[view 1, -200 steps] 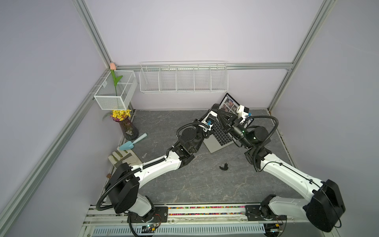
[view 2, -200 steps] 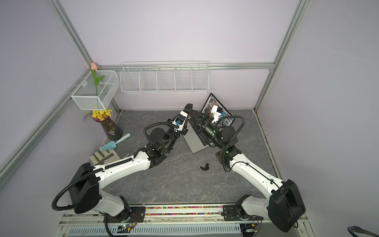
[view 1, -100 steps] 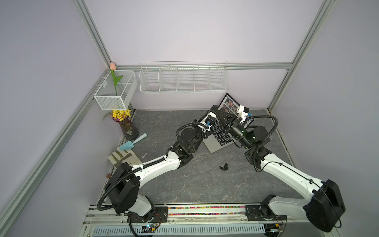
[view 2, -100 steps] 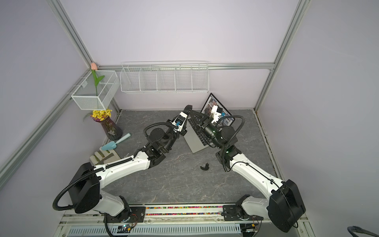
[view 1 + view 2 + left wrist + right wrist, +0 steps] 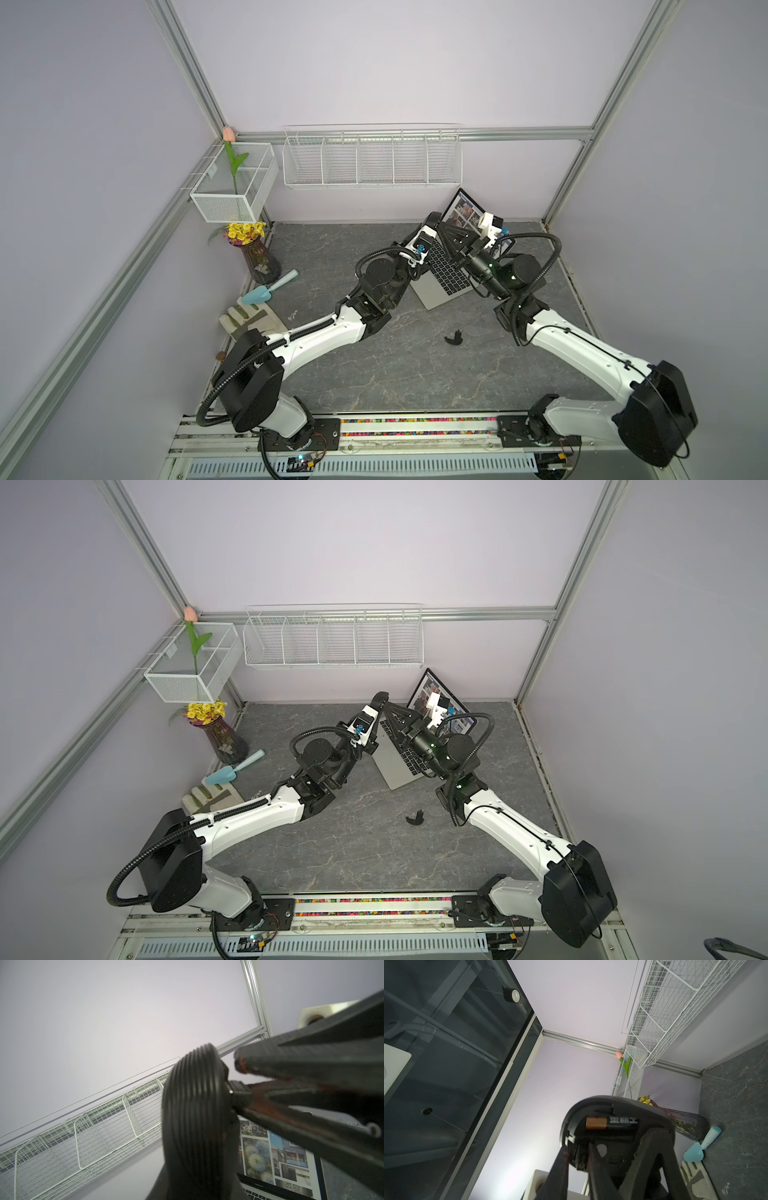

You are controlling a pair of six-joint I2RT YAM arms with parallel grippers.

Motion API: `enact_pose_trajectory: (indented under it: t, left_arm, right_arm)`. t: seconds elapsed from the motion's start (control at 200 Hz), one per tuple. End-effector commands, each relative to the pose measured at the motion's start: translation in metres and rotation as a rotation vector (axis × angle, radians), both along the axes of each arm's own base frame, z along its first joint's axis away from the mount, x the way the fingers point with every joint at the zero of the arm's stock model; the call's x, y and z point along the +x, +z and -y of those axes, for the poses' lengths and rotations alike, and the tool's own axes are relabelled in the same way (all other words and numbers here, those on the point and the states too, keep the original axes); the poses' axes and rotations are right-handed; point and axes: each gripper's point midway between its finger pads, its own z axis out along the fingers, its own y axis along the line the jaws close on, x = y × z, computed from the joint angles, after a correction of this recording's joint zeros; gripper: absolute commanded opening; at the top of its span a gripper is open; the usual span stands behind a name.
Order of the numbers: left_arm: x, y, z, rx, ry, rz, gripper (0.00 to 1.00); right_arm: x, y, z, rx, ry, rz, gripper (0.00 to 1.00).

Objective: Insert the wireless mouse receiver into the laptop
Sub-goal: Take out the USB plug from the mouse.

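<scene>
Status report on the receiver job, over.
Left gripper shut on mouse, raised near laptop. Right gripper at mouse's exposed battery, grip unclear. Receiver not made out. Loose black cover on table, clear of laptop.

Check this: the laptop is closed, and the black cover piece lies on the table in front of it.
Not closed: the laptop is open, screen lit with photos, as both top views show. The cover piece lies as stated.
</scene>
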Motion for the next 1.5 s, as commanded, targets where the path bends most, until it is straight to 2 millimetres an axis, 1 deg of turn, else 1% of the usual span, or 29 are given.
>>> enact_pose_trajectory:
  t: [0.0,0.245,0.555,0.62,0.8,0.97,1.07,1.175,1.325,1.41,1.495]
  left_arm:
    - [-0.014,-0.006,0.022,0.048,-0.075,0.026,0.00]
    - [-0.016,-0.009,0.026,0.082,-0.079,0.035,0.00]
    - [-0.015,-0.017,0.029,0.117,-0.073,0.035,0.00]
    - [-0.015,-0.020,0.031,0.126,-0.077,0.032,0.00]
    - [-0.015,-0.023,0.035,0.147,-0.083,0.036,0.00]
    - [-0.016,-0.026,0.038,0.164,-0.081,0.039,0.00]
    - [-0.014,-0.028,0.037,0.172,-0.073,0.039,0.00]
    - [-0.013,-0.026,0.036,0.163,-0.062,0.036,0.00]
    - [-0.009,-0.020,0.031,0.132,-0.040,0.024,0.00]
    - [-0.002,-0.014,0.021,0.077,-0.026,-0.001,0.00]
    - [0.005,-0.004,0.008,0.019,0.002,-0.022,0.00]
  right_arm:
    - [-0.005,0.015,-0.006,0.037,0.041,0.021,0.19]
    - [-0.005,0.016,-0.008,0.024,0.043,0.021,0.18]
    - [-0.010,0.028,-0.006,0.035,0.045,0.061,0.18]
    - [-0.011,0.030,-0.006,0.010,0.035,0.086,0.17]
    - [-0.012,0.032,-0.007,-0.012,0.037,0.095,0.17]
    - [-0.013,0.036,-0.007,0.002,0.038,0.111,0.17]
    - [-0.015,0.040,-0.006,0.004,0.039,0.120,0.14]
    - [-0.014,0.037,-0.003,0.000,0.025,0.115,0.09]
    - [-0.014,0.031,0.001,-0.004,0.008,0.101,0.07]
    - [-0.012,0.024,0.003,-0.009,-0.005,0.083,0.07]
    - [-0.008,0.011,0.006,-0.024,-0.022,0.048,0.07]
